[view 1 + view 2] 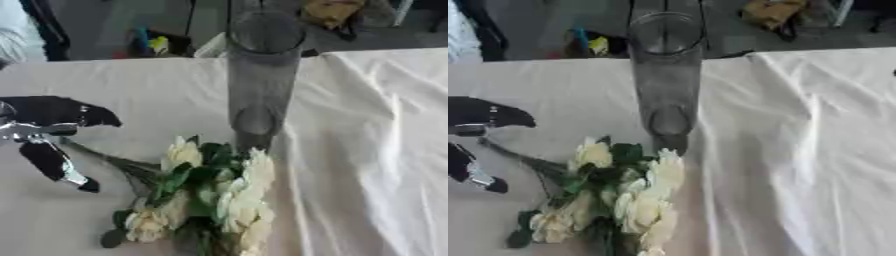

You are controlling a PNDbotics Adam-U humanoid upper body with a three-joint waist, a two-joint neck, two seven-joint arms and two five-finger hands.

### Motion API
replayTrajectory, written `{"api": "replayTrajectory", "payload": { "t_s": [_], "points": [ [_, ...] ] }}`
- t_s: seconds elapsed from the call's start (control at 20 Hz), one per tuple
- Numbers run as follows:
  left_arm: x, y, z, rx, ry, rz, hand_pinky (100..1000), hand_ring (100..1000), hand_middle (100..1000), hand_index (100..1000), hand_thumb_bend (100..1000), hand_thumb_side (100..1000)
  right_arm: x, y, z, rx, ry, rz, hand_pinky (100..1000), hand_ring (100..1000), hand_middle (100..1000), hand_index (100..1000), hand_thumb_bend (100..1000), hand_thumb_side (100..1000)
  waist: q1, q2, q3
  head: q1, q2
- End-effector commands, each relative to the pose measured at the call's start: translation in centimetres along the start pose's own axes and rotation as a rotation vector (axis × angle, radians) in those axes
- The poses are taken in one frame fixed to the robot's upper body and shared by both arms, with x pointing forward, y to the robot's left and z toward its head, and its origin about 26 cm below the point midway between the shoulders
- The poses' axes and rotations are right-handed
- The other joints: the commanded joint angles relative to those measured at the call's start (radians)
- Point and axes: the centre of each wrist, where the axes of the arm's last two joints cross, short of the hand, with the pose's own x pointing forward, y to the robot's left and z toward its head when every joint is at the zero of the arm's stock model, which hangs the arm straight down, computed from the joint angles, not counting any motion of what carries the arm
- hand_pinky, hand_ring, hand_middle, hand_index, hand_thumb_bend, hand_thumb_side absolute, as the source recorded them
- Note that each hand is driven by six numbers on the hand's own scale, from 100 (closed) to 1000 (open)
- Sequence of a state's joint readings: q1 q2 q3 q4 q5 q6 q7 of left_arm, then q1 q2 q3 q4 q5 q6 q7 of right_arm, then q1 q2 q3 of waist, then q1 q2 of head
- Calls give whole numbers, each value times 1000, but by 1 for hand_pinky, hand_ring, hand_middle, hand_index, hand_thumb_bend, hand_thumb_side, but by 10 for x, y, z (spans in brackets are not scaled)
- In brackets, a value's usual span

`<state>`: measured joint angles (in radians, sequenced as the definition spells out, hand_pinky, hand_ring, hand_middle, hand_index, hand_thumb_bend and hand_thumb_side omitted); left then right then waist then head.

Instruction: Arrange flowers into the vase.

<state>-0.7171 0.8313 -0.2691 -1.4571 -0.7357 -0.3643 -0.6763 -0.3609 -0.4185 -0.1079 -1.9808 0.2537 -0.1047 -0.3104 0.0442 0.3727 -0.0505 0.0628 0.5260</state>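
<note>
A tall clear glass vase (261,75) stands upright at the table's middle, and I see nothing inside it. A bunch of cream-white flowers (229,200) with dark green leaves lies flat on the cloth just in front of the vase's foot. Its thin stems (105,159) run up and left toward my left hand (48,127) at the left edge. That hand is open, with fingers (83,114) spread above the stem ends and the thumb (59,167) below them. Whether the hand touches the stems is unclear. My right hand shows in no view.
A creased white cloth (367,150) covers the table, with folds running down the right side. Beyond the far edge (131,59) is a dark floor with a yellow object (328,11) and coloured clutter (150,44).
</note>
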Motion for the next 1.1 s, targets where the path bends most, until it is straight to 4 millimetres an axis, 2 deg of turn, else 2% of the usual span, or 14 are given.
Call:
{"api": "replayTrajectory", "payload": {
  "t_s": [0.05,0.7,1.1],
  "points": [
    [-2,6,1,4,-6,-25,896,922,937,1000,726,729,6,-4,-6,1,-35,1,653,565,565,763,100,1000,10,-6,-2,6,-11],
    [7,2,-16,-3,-72,3,881,924,939,1000,679,760,6,-3,-5,0,-29,-3,655,564,564,764,100,1000,11,3,-11,17,-9],
    [9,2,-20,5,-82,14,864,919,936,1000,665,758,6,-2,-5,0,-25,-5,656,563,562,765,100,1000,14,12,-15,22,-15]
  ]
}}
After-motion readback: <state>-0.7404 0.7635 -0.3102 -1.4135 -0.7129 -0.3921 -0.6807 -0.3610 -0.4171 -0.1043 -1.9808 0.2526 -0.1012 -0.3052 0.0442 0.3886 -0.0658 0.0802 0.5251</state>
